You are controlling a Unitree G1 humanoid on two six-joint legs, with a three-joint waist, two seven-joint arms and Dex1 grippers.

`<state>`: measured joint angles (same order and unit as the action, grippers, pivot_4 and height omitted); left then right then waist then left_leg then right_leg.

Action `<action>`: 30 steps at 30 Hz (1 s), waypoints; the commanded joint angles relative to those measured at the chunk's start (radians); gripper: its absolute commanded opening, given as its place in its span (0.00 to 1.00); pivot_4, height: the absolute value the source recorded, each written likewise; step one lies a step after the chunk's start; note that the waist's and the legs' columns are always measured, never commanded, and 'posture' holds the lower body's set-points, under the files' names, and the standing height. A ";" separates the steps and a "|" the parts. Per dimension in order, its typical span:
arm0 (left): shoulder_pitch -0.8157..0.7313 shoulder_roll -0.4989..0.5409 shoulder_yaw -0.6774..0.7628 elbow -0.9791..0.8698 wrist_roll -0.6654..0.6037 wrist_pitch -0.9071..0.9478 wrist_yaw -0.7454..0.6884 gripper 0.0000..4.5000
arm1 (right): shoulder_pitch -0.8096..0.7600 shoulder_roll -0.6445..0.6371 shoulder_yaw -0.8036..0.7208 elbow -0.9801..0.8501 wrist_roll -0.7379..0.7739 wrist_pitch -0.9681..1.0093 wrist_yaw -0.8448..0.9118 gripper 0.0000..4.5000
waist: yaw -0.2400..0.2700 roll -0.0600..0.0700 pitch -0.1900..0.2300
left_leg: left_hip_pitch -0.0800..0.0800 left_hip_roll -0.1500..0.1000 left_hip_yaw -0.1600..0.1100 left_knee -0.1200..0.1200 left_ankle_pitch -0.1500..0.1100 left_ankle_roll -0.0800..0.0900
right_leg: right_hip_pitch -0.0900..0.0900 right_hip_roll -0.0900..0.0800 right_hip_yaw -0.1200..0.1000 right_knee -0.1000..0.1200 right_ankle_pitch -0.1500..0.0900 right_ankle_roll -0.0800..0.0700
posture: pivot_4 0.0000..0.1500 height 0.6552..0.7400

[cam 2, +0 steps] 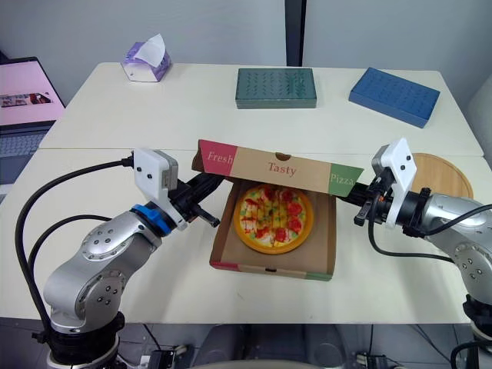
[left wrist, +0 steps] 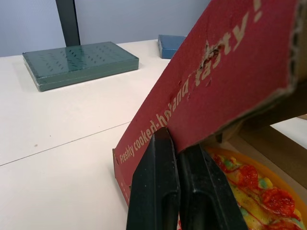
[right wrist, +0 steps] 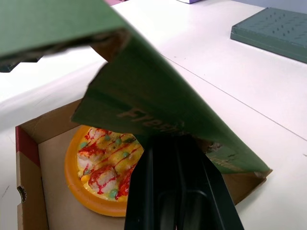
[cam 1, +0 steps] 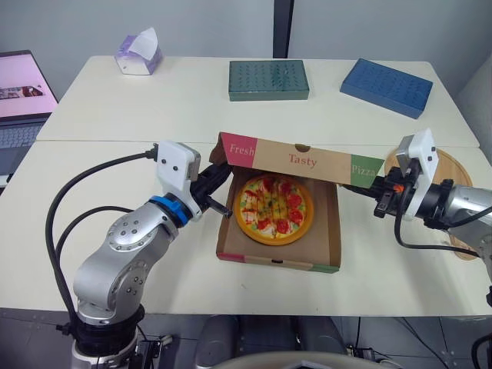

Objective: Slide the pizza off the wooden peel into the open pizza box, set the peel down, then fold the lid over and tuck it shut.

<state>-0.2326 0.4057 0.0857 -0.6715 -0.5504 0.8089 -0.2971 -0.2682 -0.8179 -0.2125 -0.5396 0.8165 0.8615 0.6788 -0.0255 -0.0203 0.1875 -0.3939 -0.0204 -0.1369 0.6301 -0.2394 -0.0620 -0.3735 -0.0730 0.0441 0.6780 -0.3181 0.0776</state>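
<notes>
1. The red end flap of the lid is being gripped by the left pincer, which is clenched on the cardboard's lower edge.
2. The lid's green end is being met by the right pincer. Whether the pincer is clamped on the flap or merely pressed under it cannot be told.
3. The step in hand is judged to be the folding-over: the lid is being held half closed, slanting above the pizza box, with its front edge well short of the front wall.
4. To do this well, both ends are best lowered together and level, so that the lid is not being twisted about its hinge.
5. The side flaps are best guided inside the box walls as the lid descends, and the cardboard should be released only once the front edge is being tucked in.
6. The grip is best kept light, since thin cardboard is likely to crease or tear.
7. The pizza is lying flat inside the box, between the two pincers and below the raised lid, apart from both.
8. The wooden peel is lying on the tabletop behind the right pincer, so that step is judged done.
</notes>
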 commanded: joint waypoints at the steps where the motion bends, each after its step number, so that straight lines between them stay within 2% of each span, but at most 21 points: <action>1: -0.040 -0.014 0.025 -0.038 -0.048 0.013 0.011 0.01 | -0.022 -0.016 -0.010 0.002 0.008 -0.008 0.023 0.00 | 0.000 0.000 0.000 | 0.000 0.000 0.000 0.000 0.000 0.000 | 0.000 0.000 0.000 0.000 0.000 0.000 | 1.00 1.00; 11: -0.096 -0.002 0.074 -0.013 -0.097 0.062 0.026 0.01 | -0.027 -0.022 -0.009 0.017 -0.011 -0.016 0.044 0.00 | -0.003 0.000 0.000 | 0.000 0.000 0.000 0.000 0.000 0.000 | 0.000 0.000 0.000 0.000 0.000 0.000 | 1.00 1.00; 22: 0.097 -0.062 0.032 -0.082 -0.095 0.019 0.043 0.01 | -0.013 -0.019 -0.019 0.003 -0.005 -0.009 0.037 0.00 | 0.001 0.000 0.000 | 0.000 0.000 0.000 0.000 0.000 0.000 | 0.000 0.000 0.000 -0.001 0.000 0.000 | 1.00 1.00; 30: 0.242 -0.037 0.035 -0.067 -0.034 -0.097 0.007 0.01 | 0.034 -0.017 -0.025 -0.025 -0.013 -0.017 0.029 0.00 | 0.001 0.000 0.000 | 0.000 0.000 0.000 0.000 0.000 0.000 | 0.000 0.000 0.000 -0.001 0.000 0.000 | 1.00 1.00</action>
<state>-0.0080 0.3532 0.1199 -0.7104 -0.6025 0.7468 -0.2760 -0.2403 -0.8258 -0.2123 -0.5244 0.8065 0.8605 0.7154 -0.0246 -0.0204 0.1876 -0.3940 -0.0202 -0.1364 0.6299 -0.2394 -0.0621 -0.3739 -0.0732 0.0445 0.6773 -0.3181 0.0776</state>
